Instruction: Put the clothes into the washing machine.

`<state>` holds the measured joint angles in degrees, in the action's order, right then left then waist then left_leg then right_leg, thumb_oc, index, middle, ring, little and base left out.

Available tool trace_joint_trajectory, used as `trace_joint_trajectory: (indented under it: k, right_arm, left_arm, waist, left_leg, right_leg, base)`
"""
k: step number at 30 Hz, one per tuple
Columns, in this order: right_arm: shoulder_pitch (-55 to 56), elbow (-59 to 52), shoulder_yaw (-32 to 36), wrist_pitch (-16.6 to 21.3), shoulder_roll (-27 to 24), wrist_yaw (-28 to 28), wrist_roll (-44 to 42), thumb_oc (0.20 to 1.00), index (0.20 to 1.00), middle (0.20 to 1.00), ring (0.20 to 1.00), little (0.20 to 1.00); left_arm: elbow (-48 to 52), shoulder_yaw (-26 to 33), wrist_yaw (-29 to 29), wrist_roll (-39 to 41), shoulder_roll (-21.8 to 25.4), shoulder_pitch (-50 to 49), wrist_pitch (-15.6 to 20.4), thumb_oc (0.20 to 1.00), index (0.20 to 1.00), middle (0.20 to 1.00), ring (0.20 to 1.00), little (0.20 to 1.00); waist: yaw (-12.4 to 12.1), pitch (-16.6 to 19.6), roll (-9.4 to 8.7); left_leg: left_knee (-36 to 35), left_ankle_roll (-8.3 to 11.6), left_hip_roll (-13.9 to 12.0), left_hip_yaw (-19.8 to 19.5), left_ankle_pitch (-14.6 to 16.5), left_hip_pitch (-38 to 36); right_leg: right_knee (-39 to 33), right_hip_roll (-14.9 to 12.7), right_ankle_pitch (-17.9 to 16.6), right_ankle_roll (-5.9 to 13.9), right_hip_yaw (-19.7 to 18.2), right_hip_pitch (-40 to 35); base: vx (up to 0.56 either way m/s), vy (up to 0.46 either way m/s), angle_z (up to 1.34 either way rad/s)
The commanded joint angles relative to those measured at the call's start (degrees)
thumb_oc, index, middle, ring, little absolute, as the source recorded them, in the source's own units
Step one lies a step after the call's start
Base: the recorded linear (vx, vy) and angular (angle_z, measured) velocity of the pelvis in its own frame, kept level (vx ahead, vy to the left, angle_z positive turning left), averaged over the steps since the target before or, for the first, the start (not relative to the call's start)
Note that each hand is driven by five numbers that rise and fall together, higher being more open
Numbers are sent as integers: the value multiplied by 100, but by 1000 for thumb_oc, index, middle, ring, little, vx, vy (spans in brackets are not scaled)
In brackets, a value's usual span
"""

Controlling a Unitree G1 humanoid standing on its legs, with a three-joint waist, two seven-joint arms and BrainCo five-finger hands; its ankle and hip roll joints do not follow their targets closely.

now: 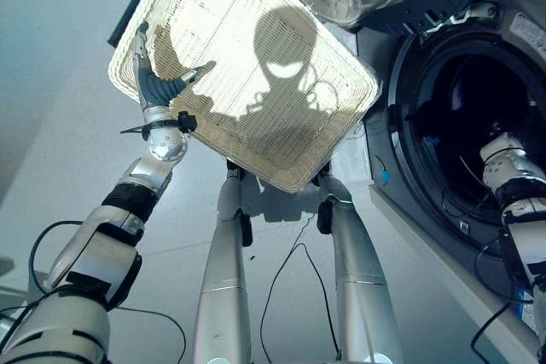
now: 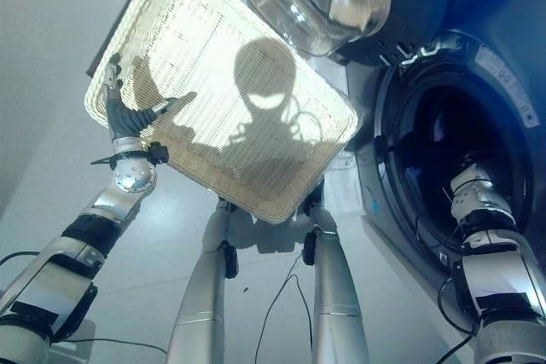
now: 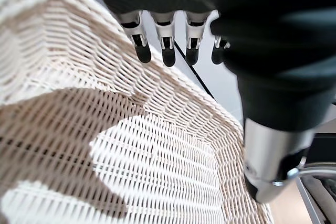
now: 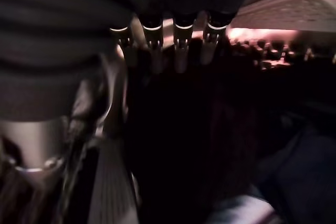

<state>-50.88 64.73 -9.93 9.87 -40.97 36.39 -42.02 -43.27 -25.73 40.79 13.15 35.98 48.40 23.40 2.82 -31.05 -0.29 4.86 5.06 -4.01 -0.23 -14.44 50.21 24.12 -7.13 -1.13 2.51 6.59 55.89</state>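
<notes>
Right hand (image 4: 173, 45), fingers relaxed and empty, reaches inside the washing machine (image 1: 461, 117) drum.

drum mouth (image 1: 465, 138): open, right arm inside | wicker basket (image 1: 247, 66): just beside, empty

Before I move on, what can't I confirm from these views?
- Right hand: reaches inside the washing machine; the drum's darkness in the right wrist view hides any grip.
- Clothes: dark shapes past its fingers, too dim to identify.
- Basket: its rim and woven base show under the left hand.
</notes>
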Motion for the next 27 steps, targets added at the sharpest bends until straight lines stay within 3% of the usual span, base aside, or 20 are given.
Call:
trace_joint_trajectory:
  k: [1, 9, 13, 15, 21, 27]
  right_arm:
    - [761, -171, -195, 42, 89, -61, 1194, 1000, 1000, 1000, 1000, 1000]
    - [1716, -248, -386, 132, 810, -516, 2195, 1000, 1000, 1000, 1000, 1000]
    - [1948, -472, -585, 175, 1023, -728, 2454, 1000, 1000, 1000, 1000, 1000]
    - [2136, -1053, -881, -6, 1244, -789, 2651, 1000, 1000, 1000, 1000, 1000]
    - [2575, -2517, -1456, -382, 1335, -774, 3339, 1000, 1000, 1000, 1000, 1000]
    - [2982, -3244, -1699, -307, 1233, -1015, 3978, 1000, 1000, 1000, 1000, 1000]
  left_arm:
    - [-335, 365, -280, -71, -232, -386, 72, 1000, 1000, 1000, 1000, 1000]
    - [-615, 743, -774, -149, -669, -1568, 318, 1000, 1000, 1000, 1000, 1000]
    - [-512, 726, -723, -196, -811, -1787, 362, 1000, 1000, 1000, 1000, 1000]
    - [-344, 738, -635, -254, -900, -1914, 336, 1000, 1000, 1000, 1000, 1000]
    - [15, 735, -455, -355, -988, -2078, 146, 1000, 1000, 1000, 1000, 1000]
    - [108, 805, -540, -355, -1031, -2305, 90, 1000, 1000, 1000, 1000, 1000]
  waist:
    - [-152, 126, -87]
    - [-269, 126, 1]
    - [-290, 126, 32]
    - [-287, 126, 24]
    - [-231, 126, -50]
    - [-175, 126, -88]
  left_leg:
    - [845, 37, 268, 197, 971, -367]
    - [480, -32, 250, 311, 1008, -1547]
    - [368, -37, 239, 340, 996, -1736]
    - [287, -42, 241, 348, 985, -1829]
    - [221, -35, 247, 353, 947, -1866]
    - [193, -26, 245, 362, 938, -1972]
  right_leg:
    - [-1209, 92, -922, 578, 254, -762]
    - [-1369, -3, -766, 578, 195, -1805]
    - [-1422, -21, -736, 574, 191, -1979]
    - [-1441, -3, -703, 556, 199, -2059]
    - [-1453, 37, -658, 520, 200, -2103]
    - [-1468, 63, -617, 518, 184, -2203]
  base:
    - [-26, 73, -2]
    - [-16, 98, 2]
    - [-26, 75, -6]
    - [-31, 77, 2]
    - [-28, 25, -2]
    - [-13, 14, 2]
